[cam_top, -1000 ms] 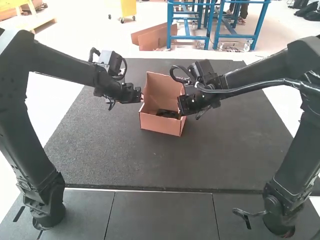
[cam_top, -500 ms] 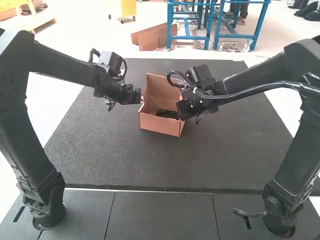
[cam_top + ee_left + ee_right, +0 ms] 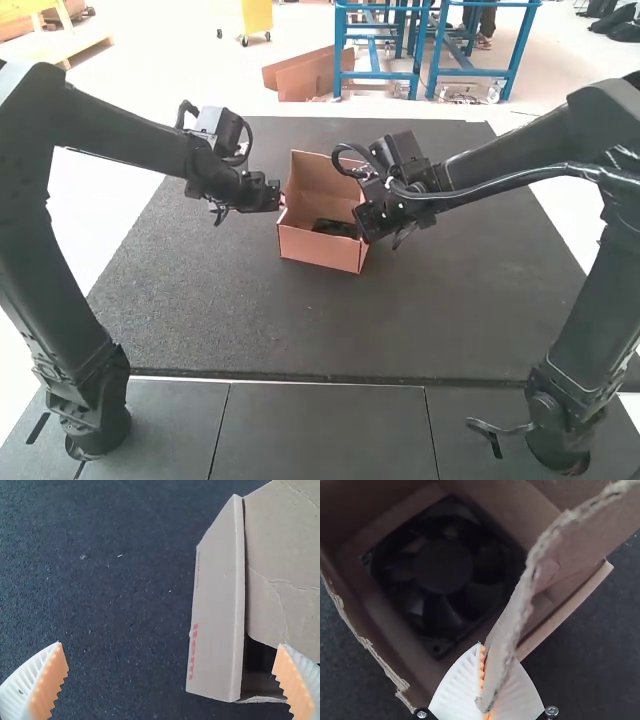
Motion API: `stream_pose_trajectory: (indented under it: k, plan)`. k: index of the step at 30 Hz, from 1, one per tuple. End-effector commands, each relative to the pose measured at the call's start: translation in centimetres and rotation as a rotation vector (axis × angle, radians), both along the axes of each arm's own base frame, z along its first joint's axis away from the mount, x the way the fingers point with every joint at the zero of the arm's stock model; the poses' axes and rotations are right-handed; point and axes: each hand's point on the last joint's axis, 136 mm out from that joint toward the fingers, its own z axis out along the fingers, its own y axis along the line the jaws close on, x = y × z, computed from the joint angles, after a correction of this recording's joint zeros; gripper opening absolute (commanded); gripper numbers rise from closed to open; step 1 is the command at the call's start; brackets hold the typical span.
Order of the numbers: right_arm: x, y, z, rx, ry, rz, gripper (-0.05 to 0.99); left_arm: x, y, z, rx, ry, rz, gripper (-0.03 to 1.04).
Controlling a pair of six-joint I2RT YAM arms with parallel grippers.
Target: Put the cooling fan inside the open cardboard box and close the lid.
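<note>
The brown cardboard box (image 3: pixel 318 243) stands open in the middle of the black mat, its lid (image 3: pixel 322 177) upright at the back. The black cooling fan (image 3: pixel 437 587) lies flat on the box's floor; in the high view it shows as a dark patch (image 3: pixel 335 228). My right gripper (image 3: pixel 368 222) is at the box's right wall, shut on a side flap (image 3: pixel 520 615) that stands between its ribbed white fingers (image 3: pixel 457 692). My left gripper (image 3: pixel 268 194) hovers just left of the box, open wide, with the left side flap (image 3: pixel 217 620) ahead between its fingertips (image 3: pixel 47 677).
The black mat (image 3: pixel 200 300) covers the table around the box, with bare room in front and on both sides. Both arms slant in over the mat from the near corners.
The right gripper has shifted a little left and down against the box's right wall with the flap in its grip. The left gripper has barely moved.
</note>
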Motion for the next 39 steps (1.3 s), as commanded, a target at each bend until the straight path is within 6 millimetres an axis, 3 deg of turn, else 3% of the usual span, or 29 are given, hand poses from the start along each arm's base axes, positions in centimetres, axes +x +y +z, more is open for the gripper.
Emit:
stream_pose_trajectory:
  k: [1, 2, 3, 5, 8, 10, 15, 19, 26, 33, 39]
  plan:
    - [-0.3, 0.7, 1.3, 0.000, -0.040, 0.027, -0.01, 0.5, 1.1, 2.7, 0.016, -0.078, 0.017, 0.97]
    - [-0.1, 0.8, 1.5, 0.006, -0.043, 0.021, 0.00, 0.6, 1.5, 2.9, 0.024, -0.086, 0.027, 0.97]
    - [0.1, 0.9, 1.9, 0.023, -0.044, 0.003, 0.08, 0.7, 1.7, 3.2, 0.027, -0.095, 0.034, 0.97]
    - [0.7, 1.1, 3.0, 0.058, -0.043, -0.028, 0.38, 0.8, 2.1, 3.8, 0.022, -0.107, 0.045, 0.97]
    - [0.7, 1.1, 3.6, 0.049, -0.013, -0.038, 0.69, 1.0, 2.8, 4.6, 0.016, -0.131, 0.065, 0.97]
    - [0.7, 1.3, 4.1, 0.051, -0.002, -0.040, 0.82, 1.2, 3.2, 4.9, 0.013, -0.142, 0.075, 0.97]
    - [0.5, 1.2, 4.5, 0.052, 0.041, -0.053, 0.90, 2.4, 3.4, 6.7, 0.000, -0.199, 0.086, 0.97]
    - [0.4, 1.1, 5.7, 0.101, 0.086, -0.075, 0.91, 3.7, 2.8, 9.5, -0.020, -0.281, 0.082, 0.97]
    - [0.7, -0.8, 8.8, 0.141, 0.049, -0.111, 0.91, 6.5, 3.0, 14.1, -0.009, -0.413, 0.139, 0.97]
    - [0.4, -3.1, 12.0, 0.179, -0.014, -0.142, 0.91, 8.5, -0.8, 15.4, -0.021, -0.424, 0.077, 0.97]
    - [0.6, -4.2, 13.9, 0.205, -0.050, -0.164, 0.90, 9.4, -5.0, 14.9, -0.018, -0.398, 0.001, 0.97]
